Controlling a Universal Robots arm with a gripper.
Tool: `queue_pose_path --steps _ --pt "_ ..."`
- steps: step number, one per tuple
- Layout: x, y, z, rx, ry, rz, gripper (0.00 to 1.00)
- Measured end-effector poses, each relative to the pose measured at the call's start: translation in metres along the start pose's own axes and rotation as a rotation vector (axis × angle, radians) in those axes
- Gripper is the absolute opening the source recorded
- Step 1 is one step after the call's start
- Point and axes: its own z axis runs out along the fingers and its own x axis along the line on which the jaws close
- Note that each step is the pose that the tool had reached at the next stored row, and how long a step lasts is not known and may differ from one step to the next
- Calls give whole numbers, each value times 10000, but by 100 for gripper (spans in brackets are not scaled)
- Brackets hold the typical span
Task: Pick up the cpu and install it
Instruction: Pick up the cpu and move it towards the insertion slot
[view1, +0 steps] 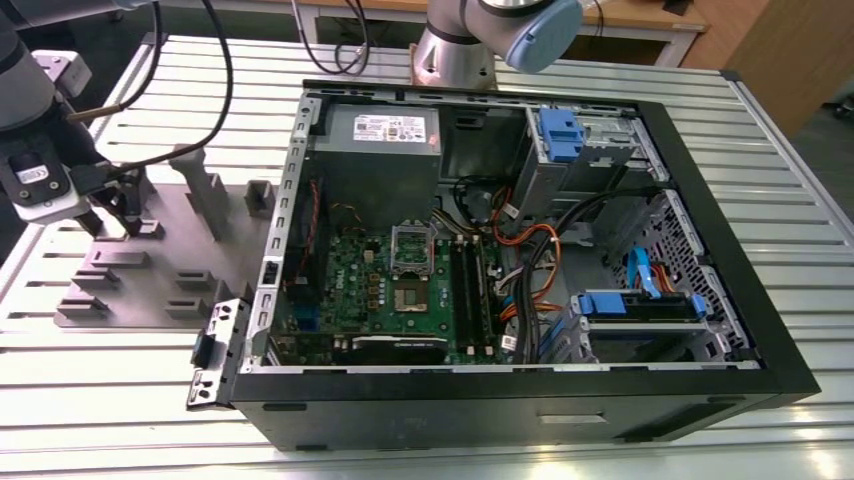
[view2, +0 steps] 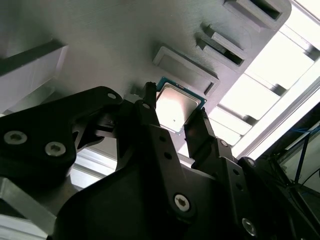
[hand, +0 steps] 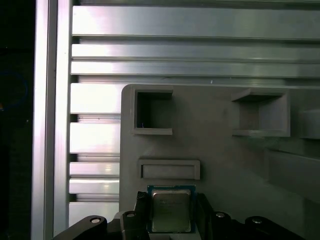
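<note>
- Slatted metal desk (view1: 801, 130) carries two things: a grey fixture plate (view1: 147, 270), and beside it, toward the exterior view's right, an open computer case (view1: 721, 330) with the green motherboard (view1: 387, 290) lying inside.
- Your pincer (view2: 175, 112) is over the fixture plate, clamped on the cpu (hand: 170, 209). In both wrist views one black finger (view2: 150, 107) presses one edge and its partner presses the opposite edge.
- The cpu sits just beside a shallow rectangular recess (hand: 169, 170) in the fixture plate. I cannot tell whether the chip has cleared the plate or rests on it.
- Biggest risk, as I judge it: the grip is on two thin edges only. A jolt or a quick swing away from the fixture plate could let the chip twist or slip out.
- If the chip is tilted between the fingers, it would meet the board crooked. Pressing down then could damage the contacts.
- Raised posts (view1: 200, 180) stand on the fixture plate close to the pincer. A low sideways exit could clip one and knock the chip askew.
- Loose cables (view1: 527, 270) lie inside the case beside the motherboard. A wide approach could snag them.
</note>
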Motion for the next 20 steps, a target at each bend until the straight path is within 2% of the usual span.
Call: queue_pose_path --steps 11,15,20 --pt "0 1 -22 0 -1 0 47" --pt "-1 2 -62 0 0 0 47" --pt "-1 2 -73 0 0 0 47"
